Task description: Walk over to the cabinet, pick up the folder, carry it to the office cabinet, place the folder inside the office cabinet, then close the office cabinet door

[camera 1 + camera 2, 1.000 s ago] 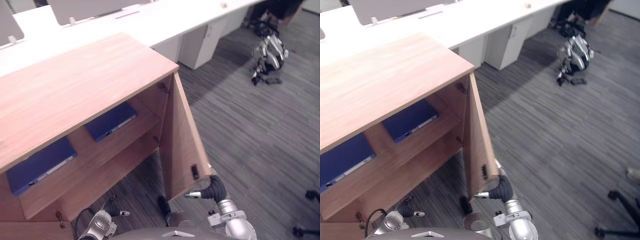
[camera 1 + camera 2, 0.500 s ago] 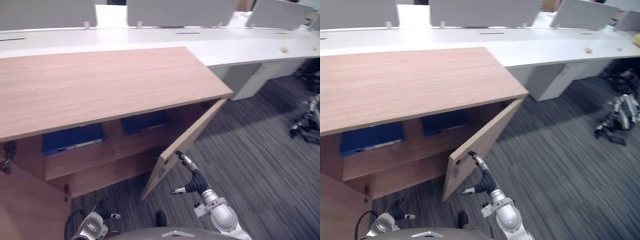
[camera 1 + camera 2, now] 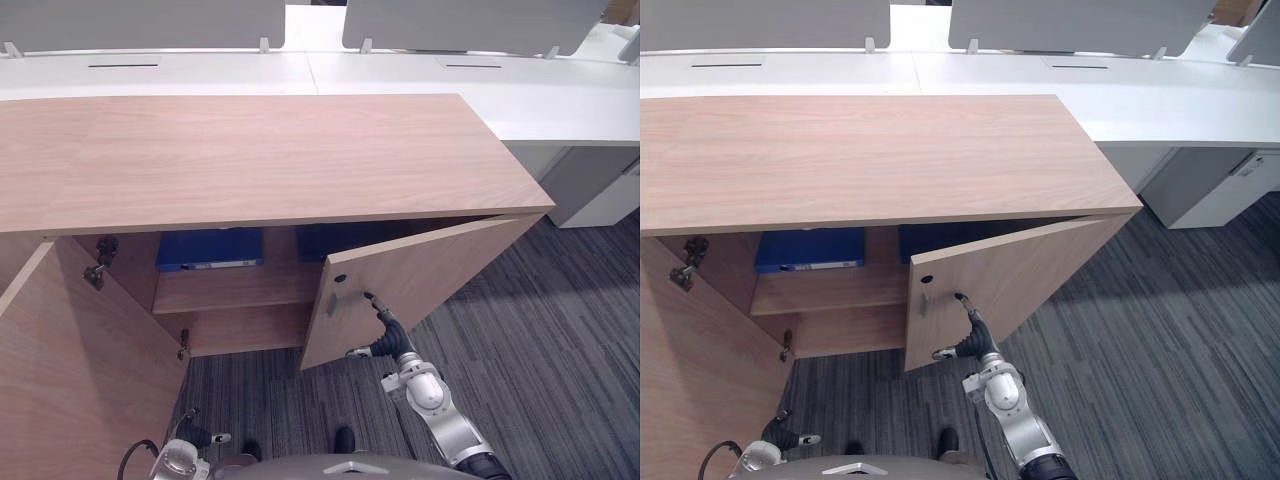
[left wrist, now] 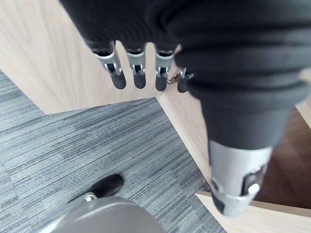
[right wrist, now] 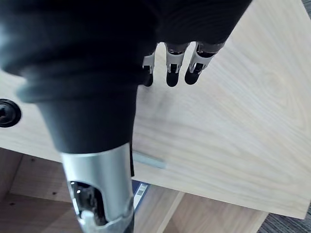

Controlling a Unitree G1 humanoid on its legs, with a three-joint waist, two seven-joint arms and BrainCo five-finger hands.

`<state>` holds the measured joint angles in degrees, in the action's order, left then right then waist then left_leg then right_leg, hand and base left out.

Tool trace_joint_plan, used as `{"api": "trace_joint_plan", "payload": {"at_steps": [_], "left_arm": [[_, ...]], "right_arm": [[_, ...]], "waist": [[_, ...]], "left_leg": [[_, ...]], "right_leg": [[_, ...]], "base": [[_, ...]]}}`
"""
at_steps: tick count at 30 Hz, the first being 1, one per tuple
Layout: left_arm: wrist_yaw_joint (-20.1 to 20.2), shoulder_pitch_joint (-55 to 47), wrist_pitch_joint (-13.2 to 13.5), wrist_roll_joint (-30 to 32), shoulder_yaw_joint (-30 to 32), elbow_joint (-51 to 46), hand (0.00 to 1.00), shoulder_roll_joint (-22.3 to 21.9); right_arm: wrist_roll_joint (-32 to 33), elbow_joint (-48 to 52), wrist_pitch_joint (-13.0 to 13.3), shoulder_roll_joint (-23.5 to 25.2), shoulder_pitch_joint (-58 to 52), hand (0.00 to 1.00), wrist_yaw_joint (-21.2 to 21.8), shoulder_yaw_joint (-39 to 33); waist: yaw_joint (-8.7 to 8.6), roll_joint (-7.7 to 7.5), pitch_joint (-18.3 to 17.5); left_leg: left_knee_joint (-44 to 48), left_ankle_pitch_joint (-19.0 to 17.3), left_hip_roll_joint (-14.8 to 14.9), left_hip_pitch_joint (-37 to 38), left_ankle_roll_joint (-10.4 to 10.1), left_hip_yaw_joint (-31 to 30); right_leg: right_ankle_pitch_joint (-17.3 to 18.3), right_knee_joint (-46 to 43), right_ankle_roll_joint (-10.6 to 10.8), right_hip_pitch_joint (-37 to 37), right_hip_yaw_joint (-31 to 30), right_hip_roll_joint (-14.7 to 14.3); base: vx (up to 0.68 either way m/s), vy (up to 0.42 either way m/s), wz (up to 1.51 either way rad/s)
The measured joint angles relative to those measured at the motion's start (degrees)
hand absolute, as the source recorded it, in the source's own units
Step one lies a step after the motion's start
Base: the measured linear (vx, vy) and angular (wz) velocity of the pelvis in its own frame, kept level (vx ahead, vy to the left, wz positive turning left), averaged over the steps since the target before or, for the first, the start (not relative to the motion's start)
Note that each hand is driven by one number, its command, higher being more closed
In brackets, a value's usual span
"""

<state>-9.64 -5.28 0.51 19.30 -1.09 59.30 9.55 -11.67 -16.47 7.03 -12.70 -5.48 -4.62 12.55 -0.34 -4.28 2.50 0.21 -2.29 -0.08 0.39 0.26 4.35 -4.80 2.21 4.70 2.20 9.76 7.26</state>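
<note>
Fingertips of R hand (image 3: pixel 384 338) straight, flat on outer face of right door (image 3: pixel 440 275) nr its free edge, holding nothing. L hand (image 4: pixel 138 68) low by open left door (image 3: pixel 70 380), fingers loose, empty. Push dir: away from robot. Beyond, blue folder (image 3: pixel 210 248) lies flat on shelf inside office cabinet (image 3: pixel 250 150).

— What carries things here?
— The shelf (image 3: pixel 235 290) inside the wooden cabinet (image 3: pixel 260 150). A blue folder (image 3: pixel 210 250) lies flat on it, toward the cabinet's left half.
— Anything beside it?
— A second blue folder (image 3: pixel 935 240), on the same shelf toward the cabinet's right half, partly hidden behind the half-open door (image 3: pixel 420 290).
— And under the cabinet?
— It stands on a grey striped carpet floor (image 3: pixel 540 340). Behind the cabinet runs a long white surface (image 3: pixel 560 95).
</note>
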Motion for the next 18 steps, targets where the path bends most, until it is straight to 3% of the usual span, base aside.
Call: {"api": "trace_joint_plan", "payload": {"at_steps": [12,18], "left_arm": [[0.04,-1.17,0.00,-2.91,1.01,0.21,0.00,-1.17],[0.04,-1.15,-0.01,-4.65,1.02,0.44,0.00,-1.20]], "right_arm": [[0.05,-26.67,-2.46,4.02,-1.17,0.00,-1.47,-5.14],[0.71,-34.70,-3.70,5.60,-1.02,0.00,-1.95,-10.44]], "waist": [[-0.03,1.19,-0.52],[-0.17,1.34,-0.37]], "left_leg": [[-4.42,1.95,-0.51,2.86,0.25,-0.76],[-4.56,1.84,-0.50,3.72,0.19,0.58]], "right_leg": [[0.12,0.51,0.70,-1.33,0.37,0.20],[0.22,-0.08,0.77,-1.15,-0.96,0.14]], "base": [[-0.01,0.000,0.02],[-0.02,0.000,-0.09]]}}
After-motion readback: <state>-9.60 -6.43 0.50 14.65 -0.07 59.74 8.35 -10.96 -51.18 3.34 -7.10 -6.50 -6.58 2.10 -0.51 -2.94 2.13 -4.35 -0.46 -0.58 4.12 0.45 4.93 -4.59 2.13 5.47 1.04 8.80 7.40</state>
